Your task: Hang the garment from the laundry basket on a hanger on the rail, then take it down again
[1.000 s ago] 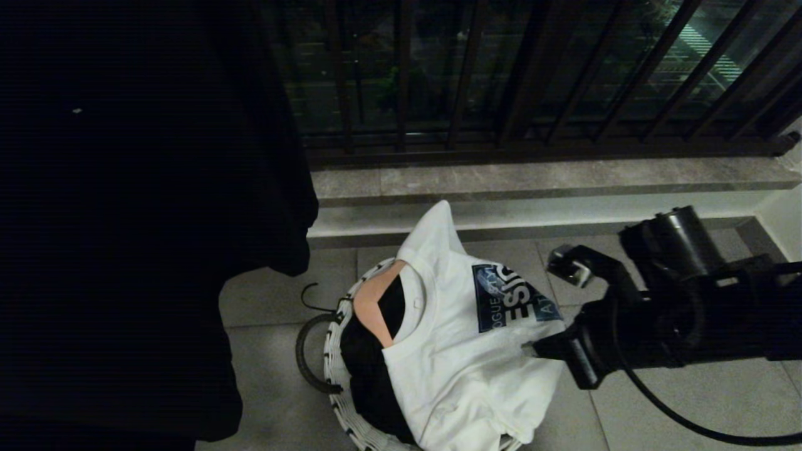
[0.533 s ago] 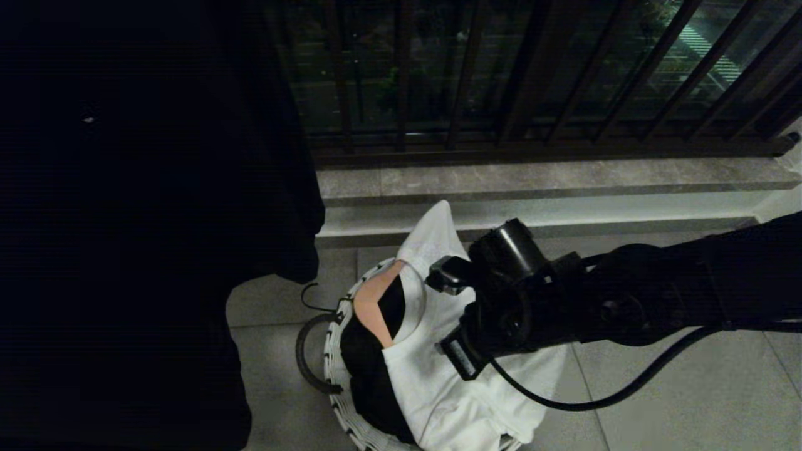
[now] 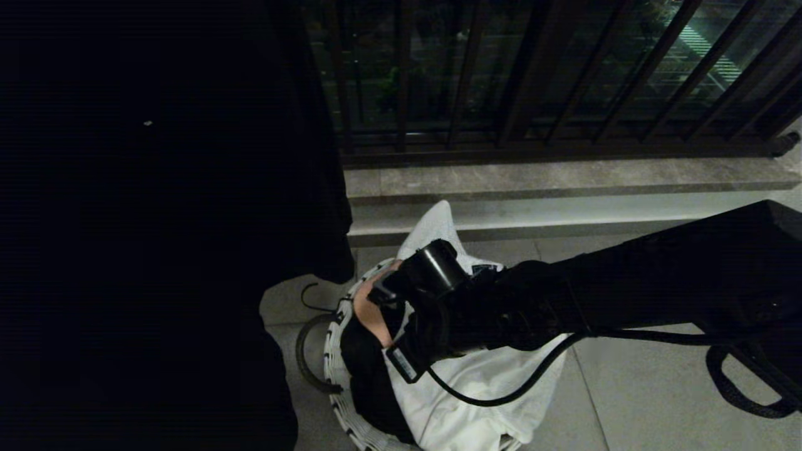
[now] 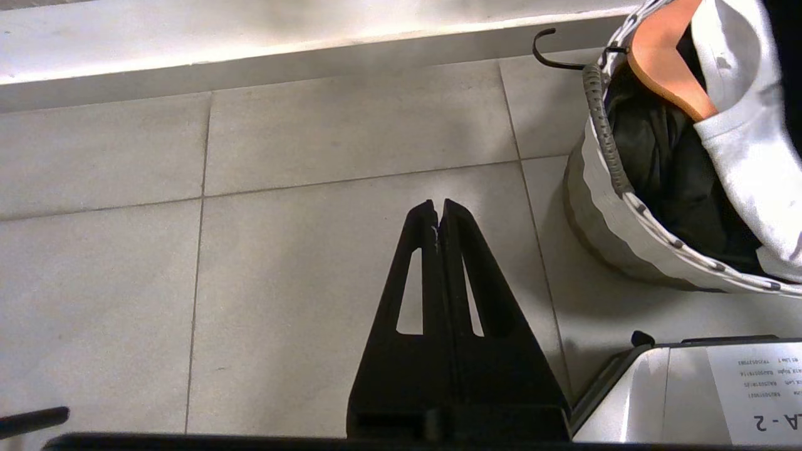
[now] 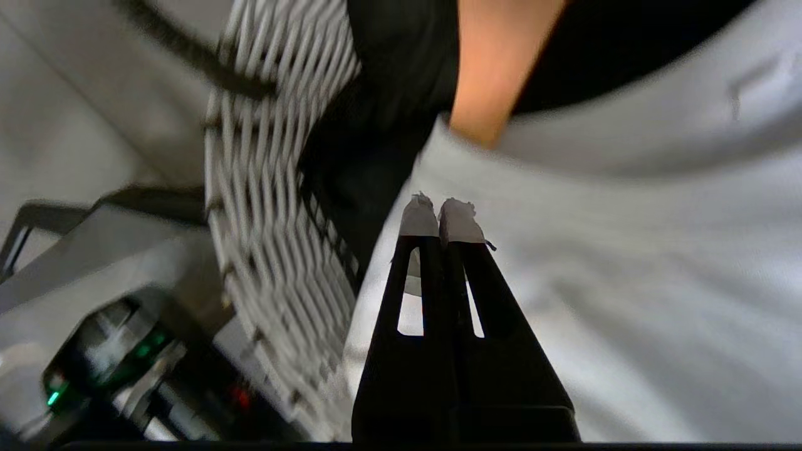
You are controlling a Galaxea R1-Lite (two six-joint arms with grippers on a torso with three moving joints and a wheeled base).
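A robot's right arm reaches from the right side of the head view, across and down over the laundry basket (image 3: 335, 376), a round basket with a white woven rim standing on the tiled floor. Inside lies a white T-shirt (image 3: 476, 388) already threaded on a wooden hanger (image 3: 369, 313), on top of some dark clothing. The right end effector (image 5: 438, 216) has its two fingers pressed together, holding nothing, with its tips hovering just above the white fabric. From those tips, the shirt's collar and the exposed orange-brown shoulder of the hanger lie just ahead. The hanger appears to run from under the shirt toward the basket rim on the robot's left, where its dark metal hook (image 4: 554, 53) pokes out over the rim. The left end effector (image 4: 437, 213) is also pressed shut and empty, pointing at bare floor tiles beside the basket and well apart from the garment. The right arm is therefore much the nearer one. To take the hanger or collar, its fingers would likely need to spread first. No clothes rail is in view.
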